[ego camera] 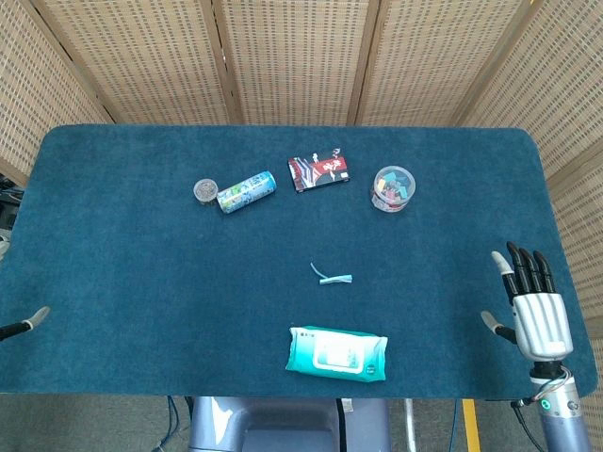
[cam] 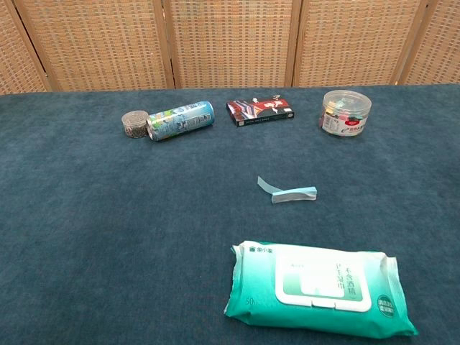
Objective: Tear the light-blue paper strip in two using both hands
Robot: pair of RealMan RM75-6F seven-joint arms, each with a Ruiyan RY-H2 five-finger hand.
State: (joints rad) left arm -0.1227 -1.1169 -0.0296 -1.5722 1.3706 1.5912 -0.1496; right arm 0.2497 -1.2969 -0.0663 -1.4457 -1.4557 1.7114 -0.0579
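Note:
The light-blue paper strip [ego camera: 332,276] lies folded on the blue table cloth near the middle, also in the chest view as the strip [cam: 287,191], one end curling up. My right hand [ego camera: 534,303] hovers over the right front of the table, fingers straight and apart, holding nothing, well right of the strip. Of my left hand only a fingertip [ego camera: 36,316] shows at the left edge of the head view, far from the strip. Neither hand appears in the chest view.
A teal wet-wipes pack [ego camera: 336,352] lies just in front of the strip. At the back stand a lying drink can [ego camera: 246,191], a small round tin [ego camera: 204,191], a dark card box [ego camera: 318,171] and a clear tub of clips [ego camera: 392,187]. Wicker screens stand behind.

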